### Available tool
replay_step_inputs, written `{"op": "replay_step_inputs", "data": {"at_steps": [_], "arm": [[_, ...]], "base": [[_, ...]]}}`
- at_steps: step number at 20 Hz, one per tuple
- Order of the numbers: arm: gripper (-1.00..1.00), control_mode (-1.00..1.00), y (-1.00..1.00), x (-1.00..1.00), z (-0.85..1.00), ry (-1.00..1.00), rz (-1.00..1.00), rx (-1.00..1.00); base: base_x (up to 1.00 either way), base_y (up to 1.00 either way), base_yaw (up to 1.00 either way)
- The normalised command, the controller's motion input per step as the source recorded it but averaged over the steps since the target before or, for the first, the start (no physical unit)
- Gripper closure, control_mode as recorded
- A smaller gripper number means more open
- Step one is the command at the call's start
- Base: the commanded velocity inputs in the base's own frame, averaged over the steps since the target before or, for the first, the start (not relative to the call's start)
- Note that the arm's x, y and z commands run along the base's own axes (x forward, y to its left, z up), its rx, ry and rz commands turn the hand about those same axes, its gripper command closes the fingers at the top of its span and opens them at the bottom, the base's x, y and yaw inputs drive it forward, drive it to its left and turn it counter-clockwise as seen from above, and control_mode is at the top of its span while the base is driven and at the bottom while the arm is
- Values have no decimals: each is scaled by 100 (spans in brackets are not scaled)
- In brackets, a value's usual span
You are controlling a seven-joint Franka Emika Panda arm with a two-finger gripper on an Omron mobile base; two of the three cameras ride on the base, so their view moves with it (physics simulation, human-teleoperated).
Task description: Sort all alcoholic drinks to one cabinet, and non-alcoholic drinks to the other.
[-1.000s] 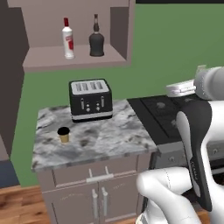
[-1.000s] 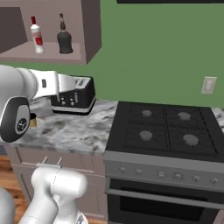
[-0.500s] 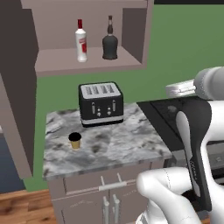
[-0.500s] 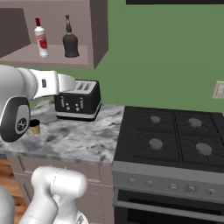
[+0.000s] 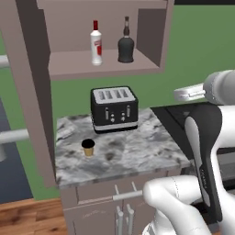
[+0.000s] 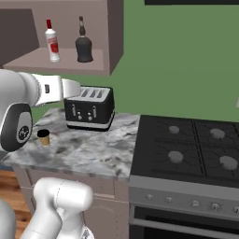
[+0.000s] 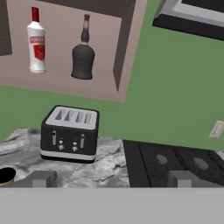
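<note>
An open mauve-brown wall cabinet (image 5: 82, 66) (image 6: 42, 63) (image 7: 61, 85) holds both alcoholic drinks on its shelf. The slim white bottle with red label (image 5: 96, 42) (image 6: 51, 40) (image 7: 36, 41) stands left of the squat black bottle (image 5: 125, 46) (image 6: 84, 46) (image 7: 83, 54). A small tan cup with a black top (image 5: 88, 147) (image 6: 43, 137) (image 7: 6, 176) sits on the marble counter (image 5: 137, 153) below. My gripper (image 7: 111, 179) is open and holds nothing, well back from the counter, level with the toaster. The other cabinet is out of view.
A black four-slot toaster (image 5: 114, 109) (image 6: 89, 108) (image 7: 70, 133) stands at the back of the counter under the cabinet. A black stove (image 6: 186, 154) (image 7: 175, 162) adjoins the counter on the right. The cabinet's door (image 5: 27, 92) hangs open at the left.
The base has driven, so the whole scene has slid right in both base views and looms larger. Bottles, cup and toaster keep their places. The gripper stays open.
</note>
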Motion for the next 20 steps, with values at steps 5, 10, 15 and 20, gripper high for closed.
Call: {"op": "replay_step_inputs", "data": {"at_steps": [5,10,15,20], "arm": [[-100,100,0,0,0,0,0,0],[-100,100,0,0,0,0,0,0],[-100,-100,8,0,-8,5,1,-1],[-100,-100,6,-8,-12,0,1,-1]], "base": [[0,27,4],[1,19,3],[0,3,0],[0,0,0]]}}
